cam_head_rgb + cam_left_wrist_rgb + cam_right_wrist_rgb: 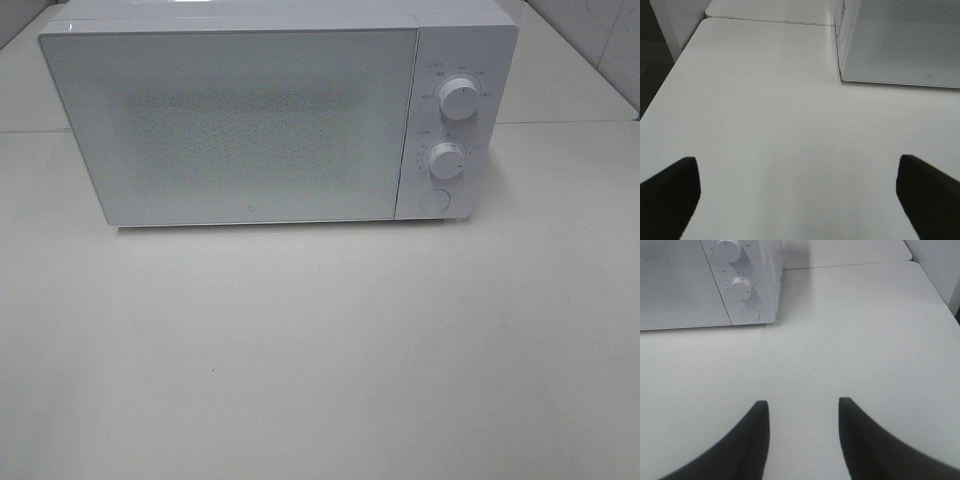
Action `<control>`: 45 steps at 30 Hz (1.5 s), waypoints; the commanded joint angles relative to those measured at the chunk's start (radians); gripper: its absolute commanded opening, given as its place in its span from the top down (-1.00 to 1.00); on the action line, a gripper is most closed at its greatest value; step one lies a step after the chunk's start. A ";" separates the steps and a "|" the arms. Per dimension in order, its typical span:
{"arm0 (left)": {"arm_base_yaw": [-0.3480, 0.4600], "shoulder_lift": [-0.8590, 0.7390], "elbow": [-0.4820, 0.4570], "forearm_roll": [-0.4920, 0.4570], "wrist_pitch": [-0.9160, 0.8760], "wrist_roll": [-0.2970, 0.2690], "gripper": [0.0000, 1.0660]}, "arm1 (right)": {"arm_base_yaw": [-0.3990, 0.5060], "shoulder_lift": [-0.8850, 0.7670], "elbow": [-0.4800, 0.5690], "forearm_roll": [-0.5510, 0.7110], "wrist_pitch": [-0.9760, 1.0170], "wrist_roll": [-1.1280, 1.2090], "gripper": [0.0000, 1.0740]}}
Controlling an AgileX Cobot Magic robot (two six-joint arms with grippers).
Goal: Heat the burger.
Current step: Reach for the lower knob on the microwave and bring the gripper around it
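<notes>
1. A white microwave (240, 120) is being shown standing on the white table (320, 370), with its door closed and two knobs (458, 98) on its right panel.
2. The left gripper (796, 160) is being held over the table near the microwave's left front corner, jaws spread wide, gripping nothing.
3. The right gripper (803, 402) is being held over the table in front of the knob side, jaws parted, gripping nothing.
4. The burger is not being shown in any view, so its place cannot be told.
</notes>
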 commanded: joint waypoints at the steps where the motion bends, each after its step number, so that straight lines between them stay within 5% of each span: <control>1: -0.001 -0.014 0.003 -0.002 -0.015 -0.001 -0.91 | 0.001 -0.021 -0.001 0.001 -0.008 -0.003 0.10; 6: -0.001 -0.014 0.003 -0.002 -0.015 -0.001 -0.91 | 0.001 -0.021 -0.006 -0.032 -0.013 -0.004 -0.27; 8: -0.001 -0.014 0.003 -0.002 -0.015 -0.001 -0.91 | 0.001 -0.017 -0.019 -0.044 -0.033 0.009 -0.60; 11: -0.001 -0.014 0.003 -0.002 -0.015 -0.001 -0.91 | 0.001 -0.004 -0.028 -0.054 -0.084 0.010 -0.70; 20: -0.001 -0.014 0.003 -0.002 -0.015 -0.001 -0.91 | 0.001 0.152 -0.006 -0.067 -0.426 0.008 -0.57; 25: -0.001 -0.014 0.003 -0.002 -0.015 -0.001 -0.91 | 0.001 0.320 0.052 -0.068 -0.797 0.002 -0.37; 34: -0.001 -0.014 0.003 -0.002 -0.015 -0.001 -0.91 | 0.001 0.556 0.164 -0.069 -1.276 -0.050 -0.38; 39: -0.001 -0.014 0.003 -0.002 -0.015 -0.001 -0.91 | 0.001 0.819 0.263 -0.063 -1.645 -0.050 -0.38; 45: -0.001 -0.014 0.003 -0.002 -0.015 -0.001 -0.91 | 0.001 0.978 0.272 -0.063 -1.808 -0.050 -0.38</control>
